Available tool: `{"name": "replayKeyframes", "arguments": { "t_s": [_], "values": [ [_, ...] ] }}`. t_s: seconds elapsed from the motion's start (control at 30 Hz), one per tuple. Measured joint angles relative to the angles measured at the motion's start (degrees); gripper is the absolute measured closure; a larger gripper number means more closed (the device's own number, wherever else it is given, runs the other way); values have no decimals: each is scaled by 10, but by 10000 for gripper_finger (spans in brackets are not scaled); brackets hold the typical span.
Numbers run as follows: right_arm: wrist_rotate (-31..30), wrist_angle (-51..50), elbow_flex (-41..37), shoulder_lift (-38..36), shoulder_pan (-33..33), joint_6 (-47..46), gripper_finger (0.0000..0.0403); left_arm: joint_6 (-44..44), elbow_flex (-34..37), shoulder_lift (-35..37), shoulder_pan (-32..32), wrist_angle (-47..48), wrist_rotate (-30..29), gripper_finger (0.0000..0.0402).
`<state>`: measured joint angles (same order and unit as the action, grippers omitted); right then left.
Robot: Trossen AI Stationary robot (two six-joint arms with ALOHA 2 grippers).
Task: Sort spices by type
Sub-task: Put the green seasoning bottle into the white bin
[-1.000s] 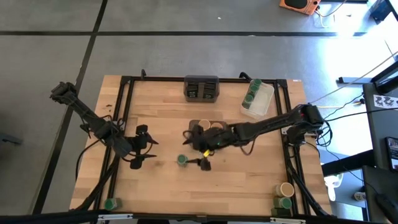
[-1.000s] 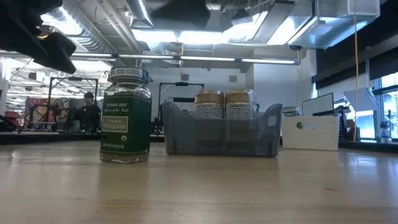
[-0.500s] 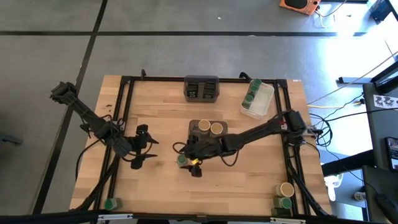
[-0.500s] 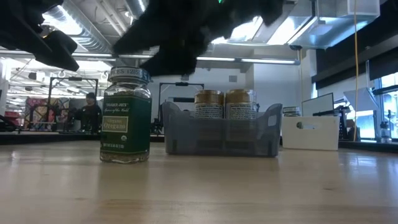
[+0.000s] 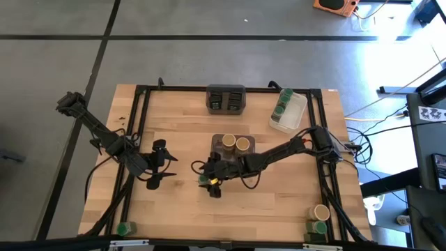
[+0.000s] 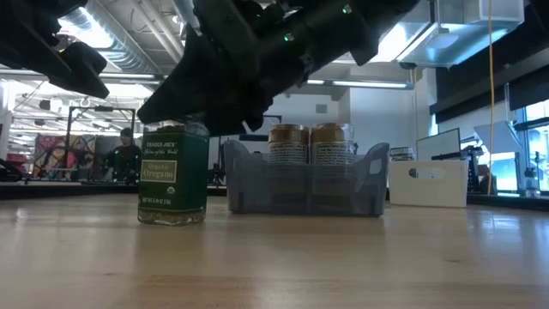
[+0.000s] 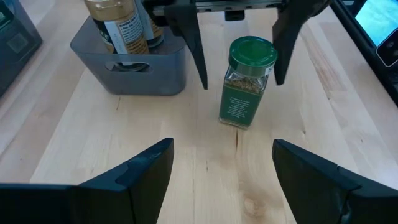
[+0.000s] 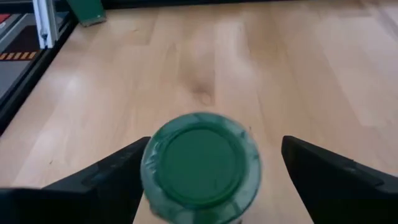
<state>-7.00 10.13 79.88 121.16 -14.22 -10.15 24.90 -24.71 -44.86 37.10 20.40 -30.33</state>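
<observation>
A green-lidded oregano jar (image 5: 203, 179) (image 6: 173, 176) stands upright on its base near the table's middle. My right gripper (image 5: 209, 183) (image 8: 208, 177) is open and low over it, tilted well over, with one finger on either side of the lid (image 8: 199, 167). The left wrist view shows the jar (image 7: 244, 81) between those fingers, with a clear gap on one side only. My left gripper (image 5: 162, 166) (image 7: 217, 180) waits open, left of the jar. Two tan-lidded jars (image 5: 233, 143) stand in a grey bin (image 6: 304, 193).
A grey bin of dark tins (image 5: 226, 100) sits at the far edge. A white tray (image 5: 295, 111) at far right holds green-lidded jars. Loose jars stand at the near edge: green (image 5: 124, 228), tan (image 5: 320, 211), green (image 5: 317, 226). A black frame (image 5: 139, 125) rims the table.
My right gripper has moved toward the table's left and down, from beside the grey bin to over the green-lidded jar, so its open fingers now straddle the lid. The jar has stayed in place.
</observation>
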Motion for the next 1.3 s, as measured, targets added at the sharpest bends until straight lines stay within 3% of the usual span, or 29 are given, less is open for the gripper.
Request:
{"name": "replayKeyframes", "arguments": {
  "t_s": [0.13, 0.3, 0.57, 0.7, 0.93, 1.17, 1.3],
  "values": [
    [-5, 2, 0, 0, 0, 3, 97, -6, 0, 0, 0, 0, 0, 132],
    [-6, 4, 1, -1, 0, 17, 193, -6, 0, 0, 0, 0, 0, 132],
    [-9, -43, 0, -69, -3, 43, 201, -7, 0, 0, 0, 0, 0, 132],
    [-61, -108, 0, -130, -11, 59, 201, -6, 0, 0, 0, 0, 0, 132],
    [-206, -241, 1, -252, -20, 56, 201, -6, 0, 0, 0, 0, 0, 132],
    [-360, -389, 0, -349, -9, 19, 201, -6, 0, 0, 0, 1, -1, 132],
    [-405, -481, 0, -386, 19, -28, 201, -6, 0, 0, 0, 0, -4, 132]
  ]
}}
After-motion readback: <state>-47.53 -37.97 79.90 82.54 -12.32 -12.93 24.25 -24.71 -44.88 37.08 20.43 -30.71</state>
